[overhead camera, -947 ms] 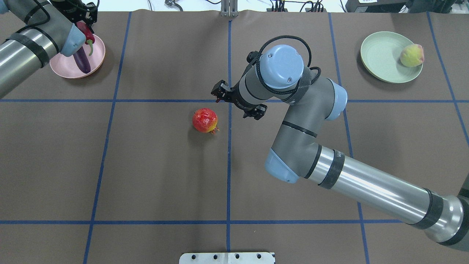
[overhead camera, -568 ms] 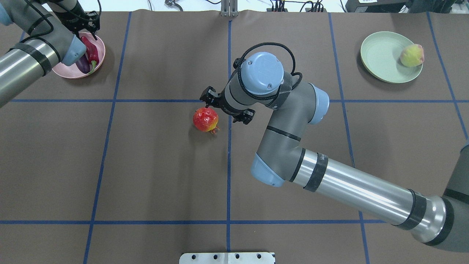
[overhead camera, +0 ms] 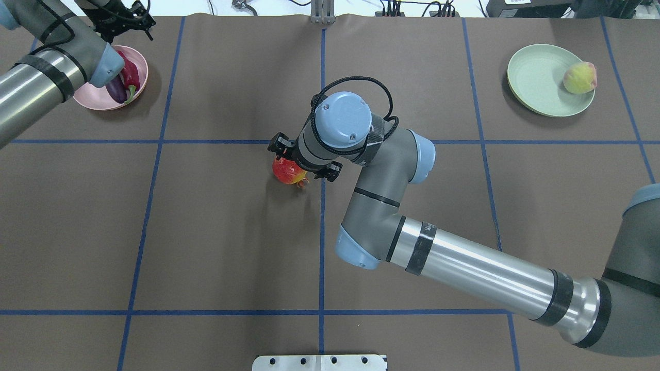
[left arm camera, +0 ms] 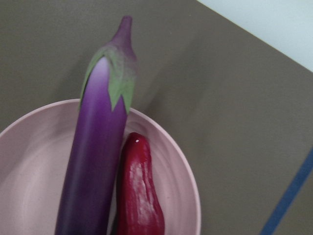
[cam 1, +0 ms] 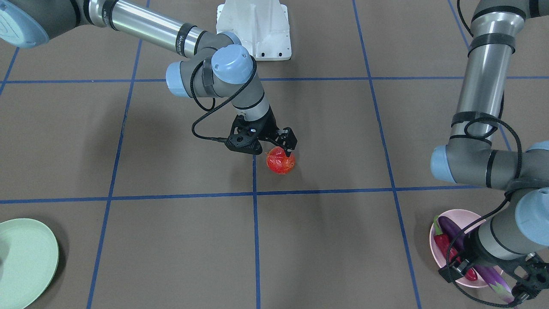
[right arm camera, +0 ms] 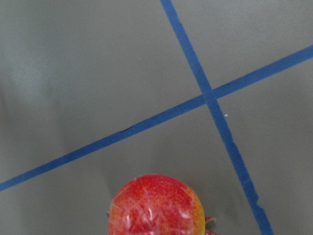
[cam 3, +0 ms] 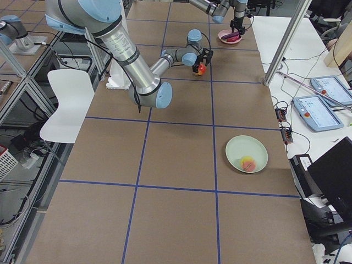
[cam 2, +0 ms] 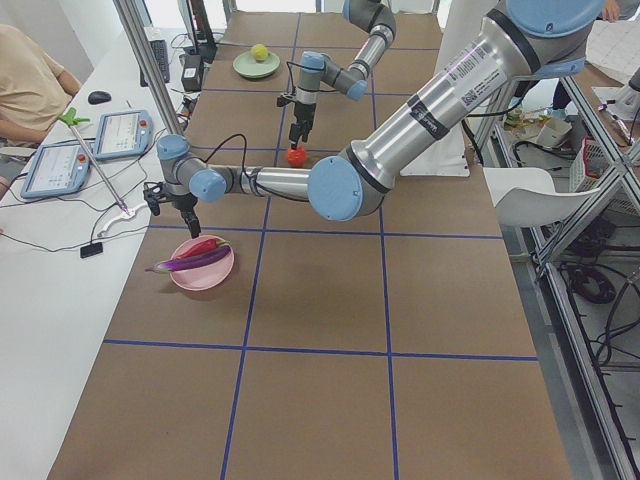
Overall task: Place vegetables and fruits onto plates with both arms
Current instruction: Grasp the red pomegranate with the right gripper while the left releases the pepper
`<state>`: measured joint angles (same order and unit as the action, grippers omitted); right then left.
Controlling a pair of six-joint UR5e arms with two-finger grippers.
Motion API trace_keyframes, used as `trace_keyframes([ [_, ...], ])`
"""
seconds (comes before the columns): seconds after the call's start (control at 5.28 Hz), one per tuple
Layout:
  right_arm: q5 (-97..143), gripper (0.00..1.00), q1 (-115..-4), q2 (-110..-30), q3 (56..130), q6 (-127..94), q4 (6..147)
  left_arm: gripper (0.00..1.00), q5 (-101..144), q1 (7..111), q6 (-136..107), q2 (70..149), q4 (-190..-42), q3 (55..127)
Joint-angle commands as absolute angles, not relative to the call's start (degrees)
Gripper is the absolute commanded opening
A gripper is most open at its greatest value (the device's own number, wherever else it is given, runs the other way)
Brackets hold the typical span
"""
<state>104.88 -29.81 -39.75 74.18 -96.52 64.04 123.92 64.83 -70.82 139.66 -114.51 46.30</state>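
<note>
glossy red fruit (right arm camera: 155, 205), matt pink plate (left arm camera: 29, 161)

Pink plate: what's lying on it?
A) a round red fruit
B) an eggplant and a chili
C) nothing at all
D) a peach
B: the left wrist view shows the eggplant and the chili lying side by side on the pink plate, while the peach sits on the green plate.
</note>
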Motion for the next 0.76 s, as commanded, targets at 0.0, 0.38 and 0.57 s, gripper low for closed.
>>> trace_keyframes([
  [0.0, 103.98, 1.00, -29.44, -39.12, 72.52, -96.59, 63.64, 1.00, 128.13, 65.30, -71.01, 136.00, -104.38, 60.99],
  [0.38, 103.45, 1.00, -29.36, -39.02, 72.16, -100.08, 59.00, 1.00, 127.97, 65.13, -70.58, 126.00, -96.44, 79.90],
  [0.57, 102.66, 1.00, -29.36, -39.02, 71.38, -100.89, 58.37, 1.00, 127.79, 65.04, -70.58, 125.69, -96.42, 80.41],
])
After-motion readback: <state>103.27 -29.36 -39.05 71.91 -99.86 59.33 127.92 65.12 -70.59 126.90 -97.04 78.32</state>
